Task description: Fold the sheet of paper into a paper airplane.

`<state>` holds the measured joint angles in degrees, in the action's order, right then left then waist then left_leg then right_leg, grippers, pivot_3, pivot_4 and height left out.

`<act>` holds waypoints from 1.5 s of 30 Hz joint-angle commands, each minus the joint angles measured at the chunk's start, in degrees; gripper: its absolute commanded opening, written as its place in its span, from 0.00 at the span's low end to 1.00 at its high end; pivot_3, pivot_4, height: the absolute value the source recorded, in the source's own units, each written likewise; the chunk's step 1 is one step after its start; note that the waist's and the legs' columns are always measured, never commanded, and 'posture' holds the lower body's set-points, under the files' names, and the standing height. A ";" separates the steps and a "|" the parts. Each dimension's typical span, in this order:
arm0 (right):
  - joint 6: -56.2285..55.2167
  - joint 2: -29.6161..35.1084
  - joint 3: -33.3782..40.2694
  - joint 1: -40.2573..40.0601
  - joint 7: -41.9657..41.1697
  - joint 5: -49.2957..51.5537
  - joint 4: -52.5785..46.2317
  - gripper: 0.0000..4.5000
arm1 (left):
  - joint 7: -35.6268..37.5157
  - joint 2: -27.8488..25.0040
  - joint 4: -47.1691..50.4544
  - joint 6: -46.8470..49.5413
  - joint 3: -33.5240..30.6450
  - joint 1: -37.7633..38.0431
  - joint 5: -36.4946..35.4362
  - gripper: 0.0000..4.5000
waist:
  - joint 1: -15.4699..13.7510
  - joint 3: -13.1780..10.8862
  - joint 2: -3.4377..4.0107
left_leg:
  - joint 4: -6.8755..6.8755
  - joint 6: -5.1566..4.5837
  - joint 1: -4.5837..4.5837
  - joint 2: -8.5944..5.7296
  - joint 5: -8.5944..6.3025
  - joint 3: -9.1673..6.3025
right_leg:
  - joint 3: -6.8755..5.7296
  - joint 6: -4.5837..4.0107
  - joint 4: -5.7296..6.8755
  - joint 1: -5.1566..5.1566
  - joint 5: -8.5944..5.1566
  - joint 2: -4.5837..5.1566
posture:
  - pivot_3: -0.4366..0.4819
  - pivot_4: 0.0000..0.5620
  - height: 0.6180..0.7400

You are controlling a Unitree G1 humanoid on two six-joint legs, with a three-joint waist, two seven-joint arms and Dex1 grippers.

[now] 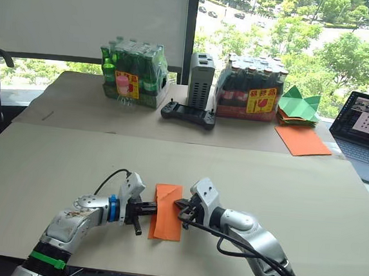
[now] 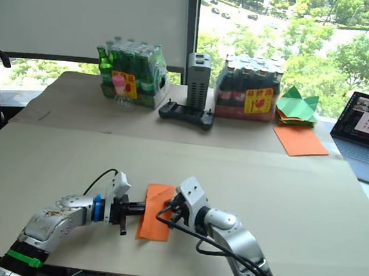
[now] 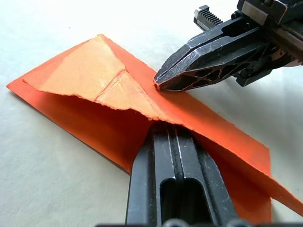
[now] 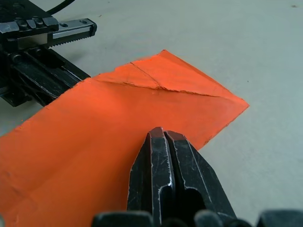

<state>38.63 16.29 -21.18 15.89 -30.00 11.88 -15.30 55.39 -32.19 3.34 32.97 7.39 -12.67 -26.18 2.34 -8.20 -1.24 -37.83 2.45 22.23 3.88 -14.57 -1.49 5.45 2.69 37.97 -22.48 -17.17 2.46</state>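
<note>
My left pincer (image 3: 163,130) has its fingers together, tips tucked under a raised flap of the sheet of paper (image 1: 167,212). My right pincer (image 4: 164,137) is likewise closed, its tips pressing on the orange surface. The folded sheet lies near the front of the tabletop (image 1: 284,185), between both arms.

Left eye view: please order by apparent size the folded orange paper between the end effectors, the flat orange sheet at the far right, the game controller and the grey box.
1. Folded orange paper
2. Grey box
3. Game controller and flat orange sheet, alike
</note>
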 commanded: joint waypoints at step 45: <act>-2.95 1.45 1.25 4.27 -4.38 -3.78 4.62 0.01 | -7.73 0.52 4.23 7.78 -4.06 6.14 -5.44 0.00 | 0.12 -0.03 -0.04 | 0.08 0.01 0.00 0.01 0.00 -0.01 | -0.01 -0.03 -0.09 0.00 -0.01 0.02 | 0.48 0.27 1.00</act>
<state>34.67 16.99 -21.33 20.72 -34.35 8.00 -8.86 47.63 -31.00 9.84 41.16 2.41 -6.82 -33.63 2.46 -8.23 -1.28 -37.75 2.46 22.23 3.89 -14.57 -1.50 5.44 2.66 37.88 -22.48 -17.19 2.48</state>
